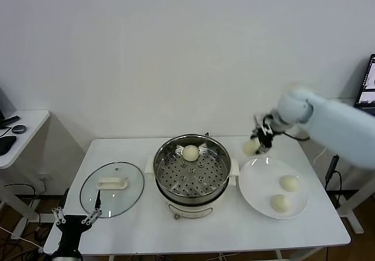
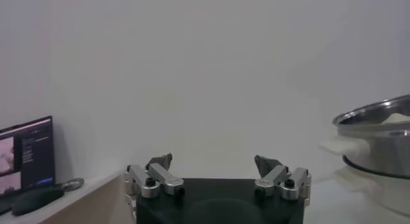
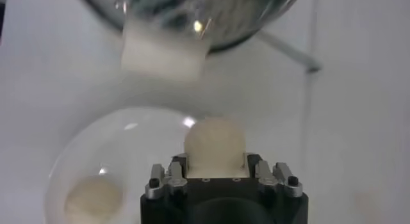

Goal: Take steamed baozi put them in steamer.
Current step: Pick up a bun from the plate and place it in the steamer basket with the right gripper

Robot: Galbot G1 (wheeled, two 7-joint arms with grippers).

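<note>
Right gripper point(image 1: 258, 143): raised above the far edge of the plate point(image 1: 258, 192), fingers closed around one bun point(image 3: 215, 141). The held bun hangs between plate and steamer point(image 1: 191, 168), with the steamer lying toward the robot's left from the fingers, just beyond the steamer's side handle point(image 1: 235, 167). The bun is round, so no long axis matters. This arm is by far the nearer to the pot.

Steamer: round steel pot on a cream base, centre of the table point(image 1: 146, 231). Perforated tray exposed, one bun point(image 1: 190, 152) already resting at its far side; most of the tray looks free for a drop.

Plate: two buns remain, one point(image 1: 289, 182) farther from the robot, one point(image 1: 280, 202) nearer.

Left gripper point(image 1: 75, 217): raised at the near left table edge, fingers spread wide, holding nothing, well apart from the work.

Glass lid point(image 1: 111, 188): flat on the table beside the steamer's left.

Surface: white tabletop. Room: plain white wall, a side desk point(image 1: 23, 126) at far left.
</note>
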